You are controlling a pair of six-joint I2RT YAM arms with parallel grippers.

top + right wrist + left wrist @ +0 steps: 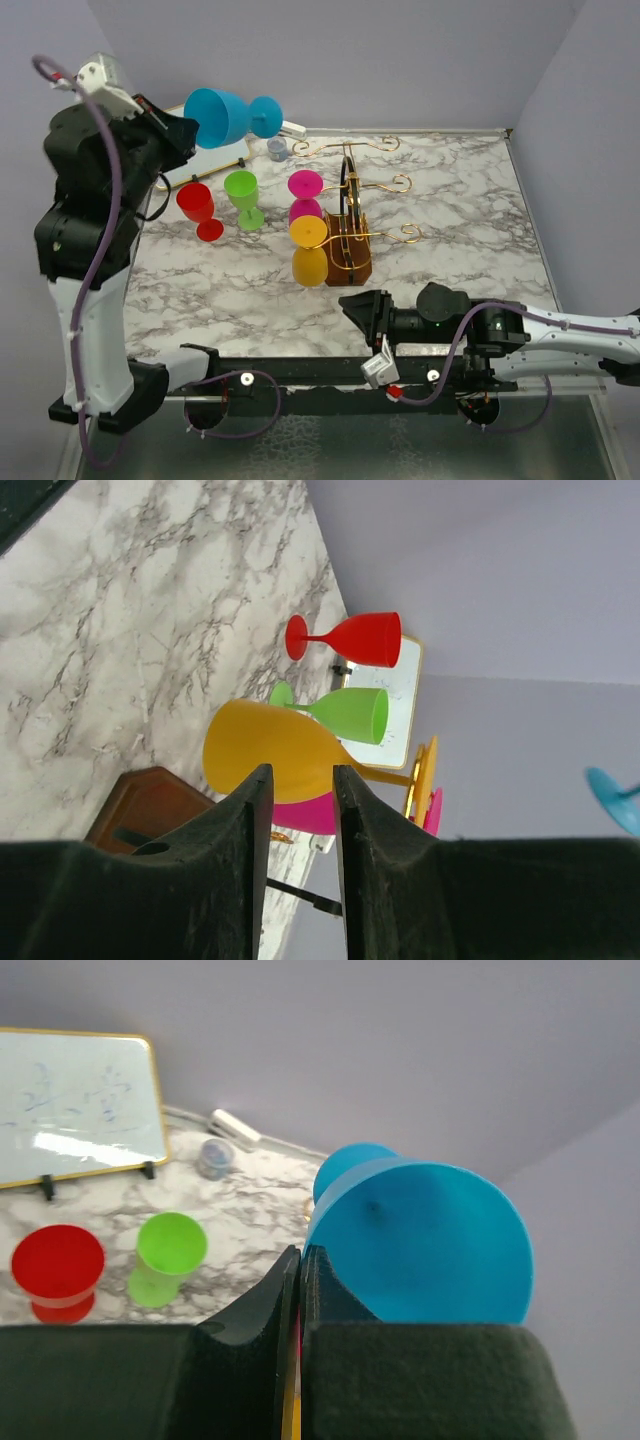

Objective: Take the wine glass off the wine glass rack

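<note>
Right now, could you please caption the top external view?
Left arm holds blue wine glass aloft; orange glass and pink glass hang on rack.

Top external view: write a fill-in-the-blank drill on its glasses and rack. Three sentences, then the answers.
1. The left gripper holds the ____ plastic wine glass up in the air.
2. On the gold wire rack with a brown wooden base hang two glasses: the pink plastic glass and an ____ one.
3. The red plastic glass and the green plastic glass stand ____ on the marble-patterned table.

Missing words: blue; orange; upright.
</note>
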